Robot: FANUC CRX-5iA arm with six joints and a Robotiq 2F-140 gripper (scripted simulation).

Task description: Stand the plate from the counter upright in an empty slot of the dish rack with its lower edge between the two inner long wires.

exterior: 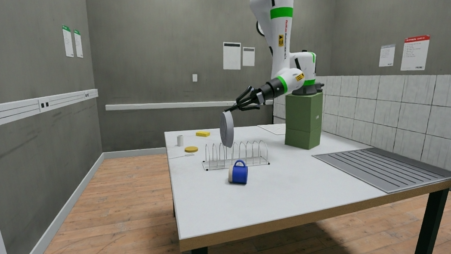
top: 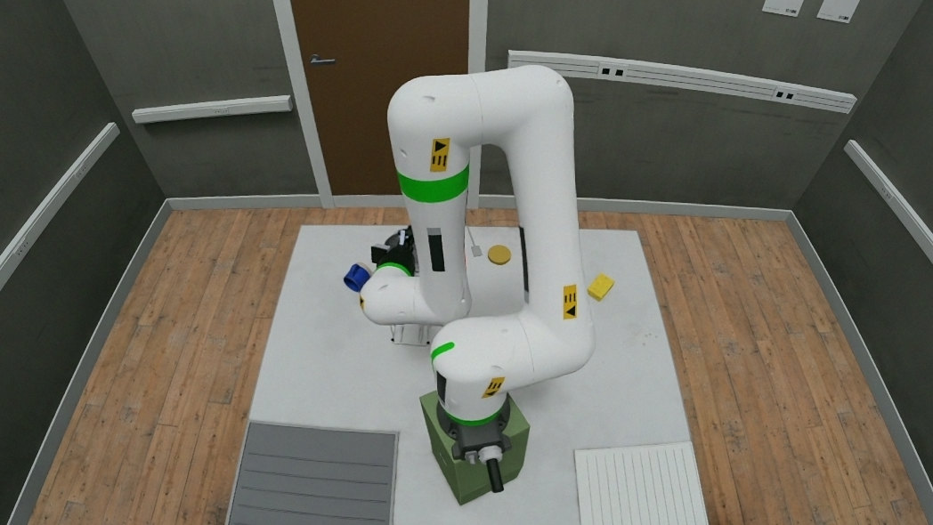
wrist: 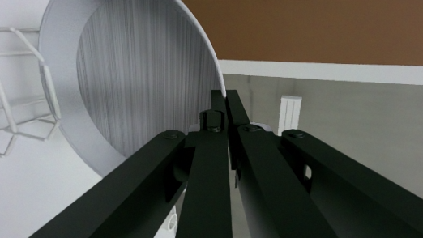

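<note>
The grey plate (exterior: 227, 129) (wrist: 142, 77) is held by its upper rim and stands nearly upright. My gripper (exterior: 227, 110) (wrist: 223, 107) is shut on that rim, its fingers pointing down and to the left in the exterior view. The wire dish rack (exterior: 248, 165) (wrist: 50, 87) stands on the counter (exterior: 284, 195) below the plate. The plate's lower edge is at about the height of the tops of the rack's wire hoops, left of the rack's middle in the exterior view. In the top view the arm hides the plate and most of the rack (top: 411, 335).
A blue mug (top: 356, 278) (exterior: 239, 174) lies close to the rack's side. A yellow sponge (top: 600, 286) (exterior: 202, 134), a round ochre disc (top: 499, 254) (exterior: 191, 149), a white cup (exterior: 180, 140) and a small brush-like tool (top: 475, 250) (exterior: 189, 154) are farther off.
</note>
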